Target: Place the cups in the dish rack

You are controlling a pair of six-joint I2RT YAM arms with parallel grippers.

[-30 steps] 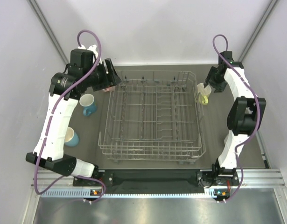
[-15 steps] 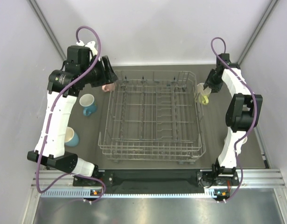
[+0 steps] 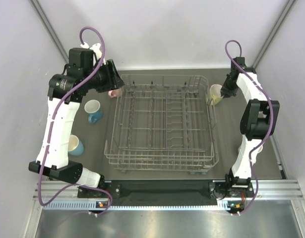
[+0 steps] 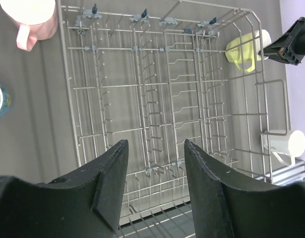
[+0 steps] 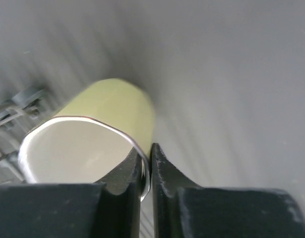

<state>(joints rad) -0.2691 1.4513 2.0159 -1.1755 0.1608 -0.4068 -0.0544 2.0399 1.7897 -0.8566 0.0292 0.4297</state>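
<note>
The grey wire dish rack [image 3: 159, 159] fills the middle of the table and holds no cups. My right gripper [image 3: 223, 91] is shut on the rim of the yellow cup [image 3: 214, 93] just outside the rack's far right corner, one finger inside the cup [image 5: 112, 104] and one outside. My left gripper [image 4: 155, 144] hangs open and empty above the rack's far left corner. The pink cup [image 3: 114, 92] stands just below it on the table. A blue cup [image 3: 93, 110] and a light blue cup [image 3: 75, 145] stand left of the rack. A white cup [image 4: 283, 146] stands right of the rack.
The rack's upright tines [image 4: 142, 94] and high wire walls [image 4: 68, 99] stand between the two arms. The booth's walls close in the table at the back and on both sides. The right arm's elbow [image 3: 259, 121] hangs over the table right of the rack.
My right gripper has shut on the yellow cup's rim and shifted it slightly toward the back. My left gripper has narrowed a little and barely moved.
</note>
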